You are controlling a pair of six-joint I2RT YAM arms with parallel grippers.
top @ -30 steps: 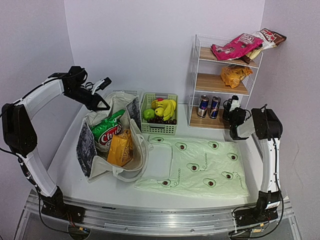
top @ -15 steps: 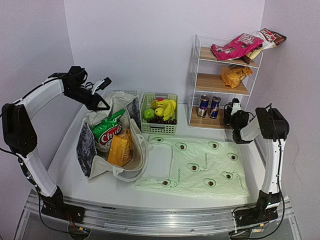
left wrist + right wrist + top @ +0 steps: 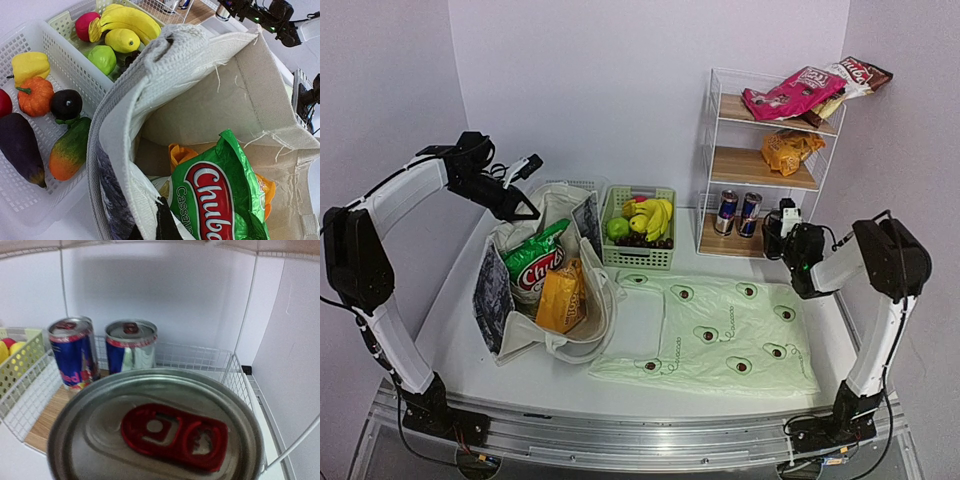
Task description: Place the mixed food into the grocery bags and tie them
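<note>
Right, overhead first: my left gripper [image 3: 525, 208] is clenched on the back rim of the tote [image 3: 582, 345], holding its mouth up and open. The green-white packet [image 3: 535, 262] and orange packet [image 3: 560, 295] lie inside. Bananas [image 3: 655, 215] and the grape bunch [image 3: 642, 240] sit in the green basket [image 3: 640, 258] just beside it. The plastic bag [image 3: 720, 345] lies flat in front of the wire rack [image 3: 712, 150]. My right gripper [image 3: 782, 235] hangs just off the rack's bottom shelf; what's in it I can't tell from up here.

Left wrist: canvas pinched tight, a wide mouth below, and the white basket [image 3: 30, 200] close alongside.

Right wrist: the top of a drink can [image 3: 155, 430] fills the lower frame, so I judge my jaws are grasping its body, half spread. Two spare cans [image 3: 75, 352] stand behind on the shelf, with wire uprights either side.

To do this well I'd draw straight back until clear of the wires. Then I'd lift, carry the can upright across the flat bag and lower it into the tote's open side, away from the left arm.
</note>
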